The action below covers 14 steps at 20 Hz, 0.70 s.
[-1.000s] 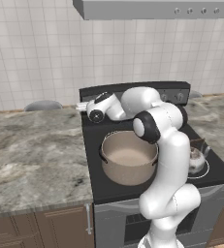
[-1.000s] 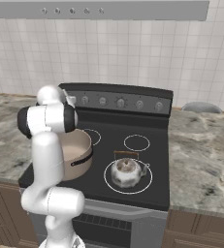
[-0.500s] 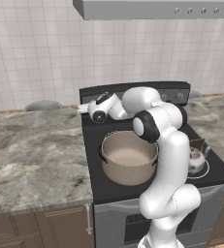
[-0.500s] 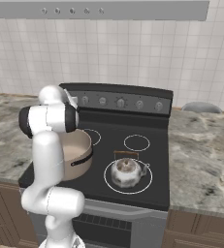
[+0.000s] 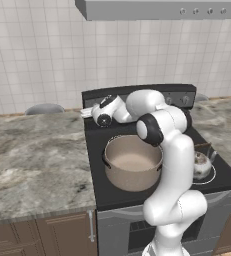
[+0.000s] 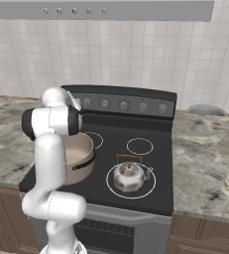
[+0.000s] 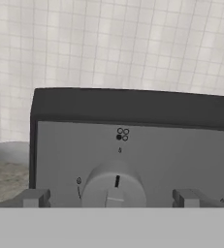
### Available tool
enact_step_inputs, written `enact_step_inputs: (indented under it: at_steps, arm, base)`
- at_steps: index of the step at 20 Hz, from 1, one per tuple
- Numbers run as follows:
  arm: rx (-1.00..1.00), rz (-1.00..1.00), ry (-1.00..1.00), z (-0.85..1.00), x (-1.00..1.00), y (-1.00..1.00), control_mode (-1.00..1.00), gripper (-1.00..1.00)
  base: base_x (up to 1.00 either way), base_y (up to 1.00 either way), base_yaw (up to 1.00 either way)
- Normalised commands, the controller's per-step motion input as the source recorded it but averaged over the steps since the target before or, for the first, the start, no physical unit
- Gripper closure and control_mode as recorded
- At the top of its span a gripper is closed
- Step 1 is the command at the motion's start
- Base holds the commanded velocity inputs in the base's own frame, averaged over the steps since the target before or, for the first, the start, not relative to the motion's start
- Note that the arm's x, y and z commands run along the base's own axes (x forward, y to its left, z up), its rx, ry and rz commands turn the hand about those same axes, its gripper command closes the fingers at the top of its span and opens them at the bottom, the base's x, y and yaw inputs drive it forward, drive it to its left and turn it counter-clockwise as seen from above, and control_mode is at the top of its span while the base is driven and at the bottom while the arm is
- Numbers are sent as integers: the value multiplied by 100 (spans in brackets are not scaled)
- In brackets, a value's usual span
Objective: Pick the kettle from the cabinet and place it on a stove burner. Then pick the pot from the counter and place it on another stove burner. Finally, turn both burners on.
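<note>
The worktop (image 5: 32, 155) flanks the stove (image 6: 150, 149), whose back panel carries no readable writing, just small burner-position dots above a knob (image 7: 114, 186) in the hand view. The pot (image 5: 132, 162) sits on the front left burner, the kettle (image 6: 130, 176) on the front right one. From the right base view the kettle shows whole; from the left the arm partly hides it. The pincer (image 7: 114, 197) stands released, its fingertips (image 7: 33, 197) either side of the leftmost knob.

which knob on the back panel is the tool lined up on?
The leftmost knob of the row on the stove back panel: it sits centred between the open tool's fingertips in the hand view. The other knobs lie further right.
</note>
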Motion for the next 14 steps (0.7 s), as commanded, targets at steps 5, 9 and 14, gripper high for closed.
enact_step_inputs:
  at_steps: [5,9,14]
  arm:
    - [0,4,-1,-18,10,-4,-100,-100]
    - [0,4,-2,-9,8,-10,-100,-100]
    - [0,4,-1,-1,4,-15,-100,-100]
  base:
    - [0,0,0]
    - [0,0,0]
    - [0,0,0]
